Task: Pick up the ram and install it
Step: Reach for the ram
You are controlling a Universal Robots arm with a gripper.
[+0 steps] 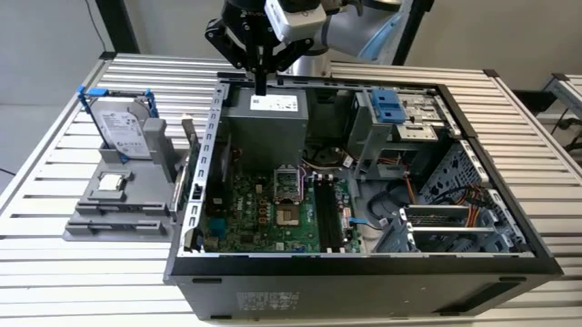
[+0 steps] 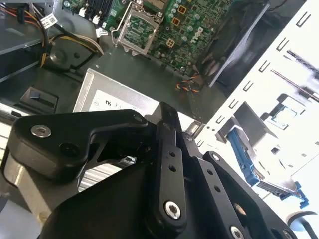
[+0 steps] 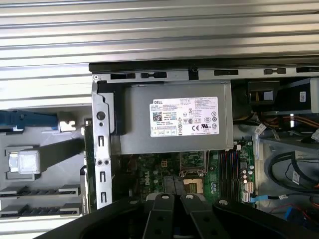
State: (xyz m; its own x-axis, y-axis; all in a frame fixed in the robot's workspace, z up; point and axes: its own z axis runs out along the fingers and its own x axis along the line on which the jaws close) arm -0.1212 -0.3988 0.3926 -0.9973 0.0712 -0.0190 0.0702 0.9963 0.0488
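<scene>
In the exterior view, an open computer case [image 1: 364, 266] lies on a slatted metal table [image 1: 54, 272] and takes up most of it, toward the exterior view's right edge. The gripper [image 1: 261, 87] hangs over the far wall of the case, above the grey power supply [image 1: 268, 116]. Its jaws look pressed together into one dark point, with nothing between them. Inside the case lies the green motherboard [image 1: 264, 204], with the empty processor socket [image 1: 288, 184] and the black memory slots [image 1: 329, 218] beside it. Near the table's edge at the exterior view's left stands a grey holder [image 1: 109, 218]. It carries a hard drive [image 1: 123, 129] in a blue frame and a small square chip [image 1: 111, 182]. The ram [image 1: 188, 136] seems to be in the two long, low slots at the holder's near end, well apart from the gripper.

In the second wrist view, the black gripper [image 2: 167, 112] fills the foreground with its links drawn in tight. Past it are the power supply [image 2: 114, 102], the socket [image 2: 137, 30], the motherboard [image 2: 184, 25] and a bundle of coloured wires [image 2: 75, 40]. The drive's blue frame [image 2: 244, 154] shows outside the case wall.

In the first wrist view, the gripper [image 3: 175, 191] has its two finger links close together and holds nothing. The power supply [image 3: 177, 119] sits against the case wall, with table slats [image 3: 149, 30] beyond. The socket [image 3: 192, 164] and slots [image 3: 232, 169] lie close to the gripper. A thin green edge, likely an expansion card, runs between the holder and the case wall. The chip [image 3: 25, 162] rests in the holder.
</scene>
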